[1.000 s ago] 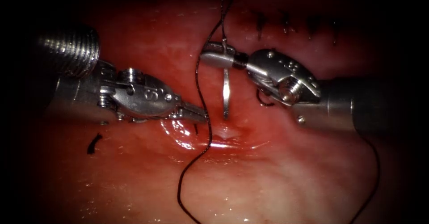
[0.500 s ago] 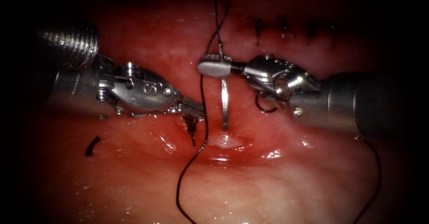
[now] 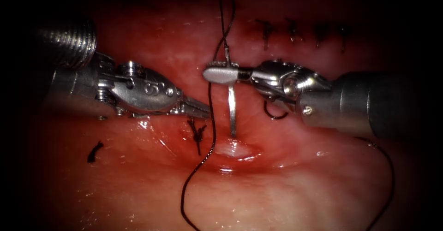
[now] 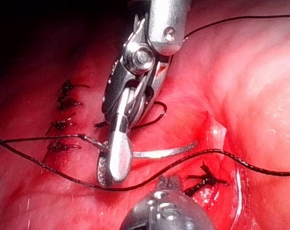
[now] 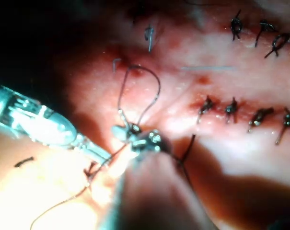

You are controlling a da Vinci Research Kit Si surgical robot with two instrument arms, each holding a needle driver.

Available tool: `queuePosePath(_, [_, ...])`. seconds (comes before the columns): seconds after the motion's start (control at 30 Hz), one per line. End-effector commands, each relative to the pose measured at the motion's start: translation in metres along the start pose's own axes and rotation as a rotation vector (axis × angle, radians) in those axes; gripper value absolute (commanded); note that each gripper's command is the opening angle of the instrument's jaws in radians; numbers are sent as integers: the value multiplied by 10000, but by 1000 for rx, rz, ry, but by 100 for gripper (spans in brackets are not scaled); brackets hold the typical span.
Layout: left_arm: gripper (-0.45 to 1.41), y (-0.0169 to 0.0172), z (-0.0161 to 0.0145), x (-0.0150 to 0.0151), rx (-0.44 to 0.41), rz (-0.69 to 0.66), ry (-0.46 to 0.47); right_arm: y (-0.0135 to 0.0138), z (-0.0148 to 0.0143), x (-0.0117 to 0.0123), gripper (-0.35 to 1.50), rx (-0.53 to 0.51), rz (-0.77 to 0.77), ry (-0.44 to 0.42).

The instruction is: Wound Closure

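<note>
My right tool (image 3: 221, 74) comes in from the right, its jaws shut on the curved needle (image 3: 232, 111) close to its tail end. The needle hangs down from the jaws, and its tip rests at a pale bump of the tissue (image 3: 286, 189) by the open cut (image 3: 230, 159). I cannot tell whether the tip is in the tissue. The dark thread (image 3: 210, 97) loops up from the needle's tail and then runs down across the cut. My left tool (image 3: 203, 111) lies to the left, jaws shut on nothing, its tip beside the thread. In the left wrist view the needle (image 4: 164, 152) sticks out from the right tool (image 4: 113, 163).
A tied stitch knot (image 3: 197, 132) sits just below the left tool's tip. A row of several finished stitches (image 3: 304, 30) lies at the upper right. A cut end of thread (image 3: 94, 151) lies at the far left, and a thread curl (image 3: 274, 113) sits under the right tool. Red fluid wets the tissue.
The right tool has brought the needle down, so its tip now reaches the pale bump. The left tool has drawn back up and to the left, uncovering the stitch knot.
</note>
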Motion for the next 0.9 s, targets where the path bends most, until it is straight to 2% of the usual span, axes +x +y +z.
queuePosePath(0.03, [-16,-1,8,2,0,1,1,1,8,-2,-35,5,23,-5])
queuePosePath(0.43, [-18,-2,5,2,3,1,0,-13,1,-16,-35,20,155,-42])
queuePosePath(0.9, [-22,-1,5,2,3,1,0,-23,9,-36,-35,119,242,-51])
